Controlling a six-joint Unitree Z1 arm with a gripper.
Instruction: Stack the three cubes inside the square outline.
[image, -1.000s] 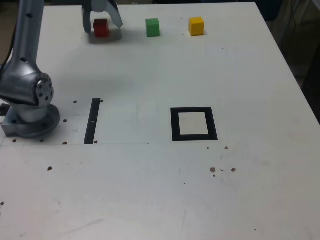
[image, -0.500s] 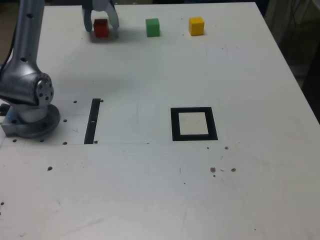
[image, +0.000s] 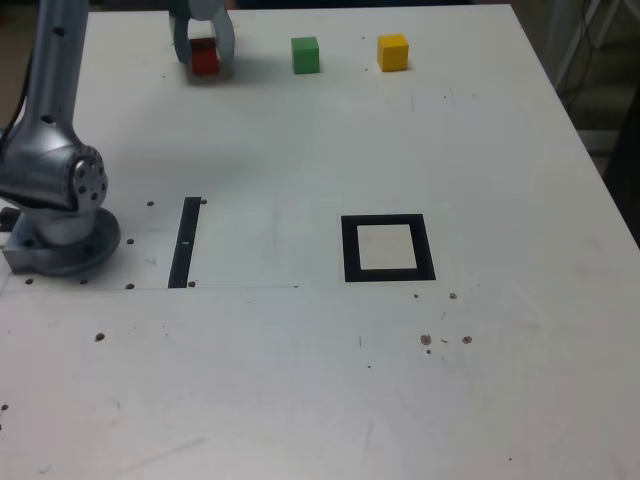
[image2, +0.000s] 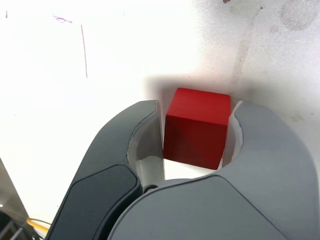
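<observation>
Exterior view: the arm's grey two-finger gripper (image: 203, 55) sits at the far edge of the white table (image: 300, 380), jaws straddling the small matte red cube (image: 205, 60). Gap looks narrow, about cube width. The matte green cube (image: 305, 54) and matte yellow cube (image: 392, 51) sit in a row toward the exterior view's right, apart from each other and untouched. The thick black square outline with cream centre (image: 388, 248) is mid-table, well apart from all three cubes, nothing in it. The thin black strip (image: 186, 240) lies near the arm's metal base (image: 62, 240), not part of the job.

Wrist view: red cube (image2: 196, 126) is between the two grey fingers (image2: 262, 145). That finger's pad looks to be touching the cube face; the other shows a sliver of gap, so contact on that side is unclear. Cube appears to rest on the table, not lifted.

Judgement: this is the grasp of the first cube, jaws centred across opposite flat faces so it lifts square and places flat in the outline. Stacking not started.
</observation>
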